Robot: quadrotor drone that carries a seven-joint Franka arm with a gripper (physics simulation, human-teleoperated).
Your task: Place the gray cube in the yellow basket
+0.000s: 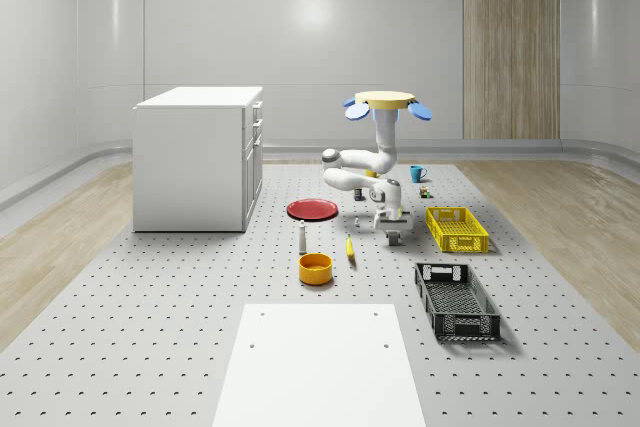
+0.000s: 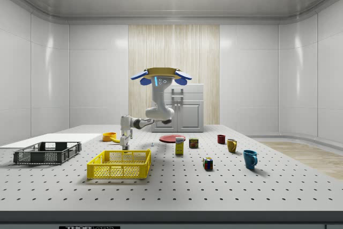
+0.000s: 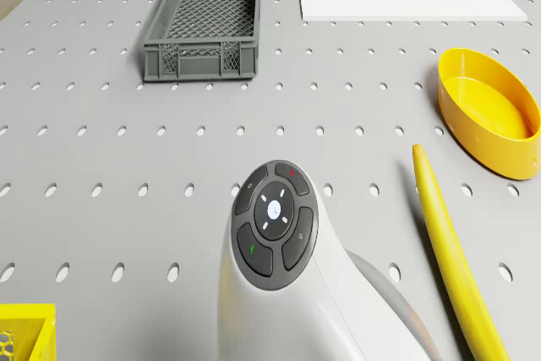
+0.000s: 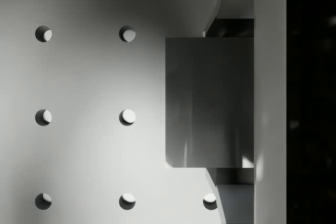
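Reading the whole-scene view L to R, all placed off the yellow basket (image 1: 436, 227). Far to its left stands the white cabinet (image 1: 195, 162), well apart. Closer in, still left of the basket, is the red plate (image 1: 312, 209). The orange bowl (image 1: 315, 268) sits left of the basket and nearer the cam, w/ the banana (image 1: 350, 249) between bowl and basket.

The drone (image 1: 388, 102) hovers over the table (image 1: 150, 297), up and to the left of the basket, arm bent down below it. The gripper (image 1: 396, 234) hangs low, just left of the basket and near the table top. On the wrist cam I see the gray cube (image 4: 210, 100) sitting between the fingers (image 4: 233, 27), one against each of two opposite faces, so I read it as pinching the cube. The cube is outside the basket, just beside its left wall. Can't tell if the cube is off the table or resting on it.

The black basket (image 1: 458, 327) lies nearer the cam than the yellow one, apart from it.
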